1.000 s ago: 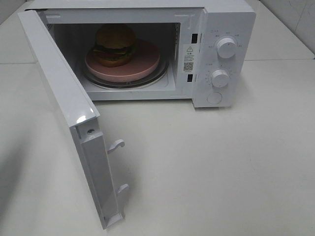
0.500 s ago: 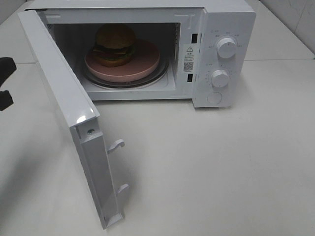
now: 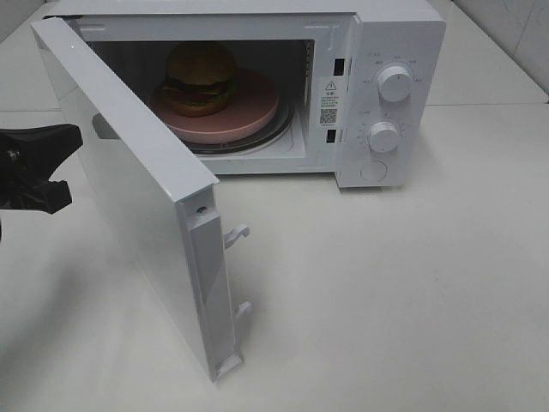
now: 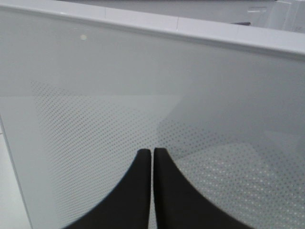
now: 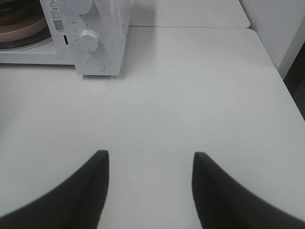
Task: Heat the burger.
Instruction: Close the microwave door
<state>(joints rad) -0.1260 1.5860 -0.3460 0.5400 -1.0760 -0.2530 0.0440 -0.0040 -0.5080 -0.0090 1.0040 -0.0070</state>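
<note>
White dominates the scene: a white microwave stands at twelve o'clock on a pale table, seen from a high camera. Its door is hinged on the nine o'clock side and stands partly open, its free edge angled toward seven o'clock. Two small latch hooks stick out of that edge.

Inside the open cavity, the burger, with a tan-brown domed bun and dark filling, sits on a flat pink plate. It rests toward the plate's ten o'clock side. The plate lies on a glass turntable.

On the microwave's three o'clock side is a control panel with an upper knob, a lower knob and a round button beneath them.

The black left gripper is at nine o'clock in the high view, on the outer side of the door. Its fingers are pressed together with nothing between them, and the tips point at the door's dotted window. Whether they touch it cannot be told.

The right gripper shows only in its own wrist camera. Its two dark fingers stand moderately apart above bare table, gripping nothing, well apart from the microwave.
</note>
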